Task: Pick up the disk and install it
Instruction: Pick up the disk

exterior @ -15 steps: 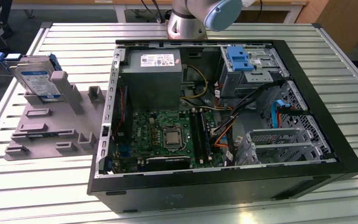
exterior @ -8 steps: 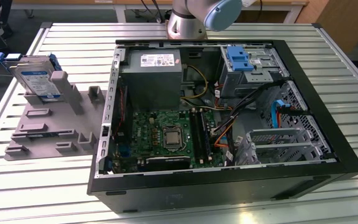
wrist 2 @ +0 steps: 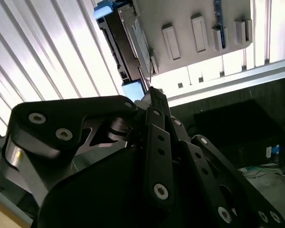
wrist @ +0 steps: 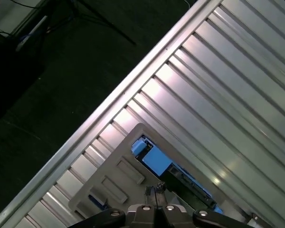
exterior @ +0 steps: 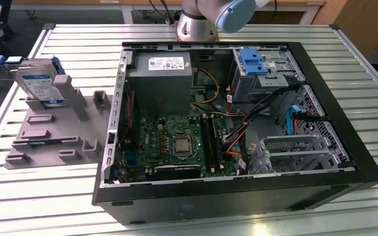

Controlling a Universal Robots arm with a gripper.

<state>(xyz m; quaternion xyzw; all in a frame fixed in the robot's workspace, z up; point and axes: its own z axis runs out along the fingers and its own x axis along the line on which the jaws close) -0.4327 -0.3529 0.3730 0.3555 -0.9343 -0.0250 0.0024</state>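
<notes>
Disk (exterior: 38, 83) is standing on edge in the grey fixture (exterior: 51, 132), beside the computer case (exterior: 346, 147). We are aiming the gripper (wrist 2: 151, 92) toward it, fingers pressed together, empty. We are judging it stiff, weighty, shock-sensitive: clamp its flat faces.

Black hand (wrist 2: 151, 92) in the foreground, beyond it the disk (wrist 2: 126, 47) standing on edge in a grey holder (wrist 2: 185, 59), ribbed metal desk (wrist 2: 42, 61), dark computer case (wrist 2: 237, 128) alongside

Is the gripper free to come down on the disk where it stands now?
Probably yes. The disk stands upright in the grey fixture beside the computer case, its top edge uncovered, and in the first wrist view the gripper hangs over it with nothing between.
</notes>
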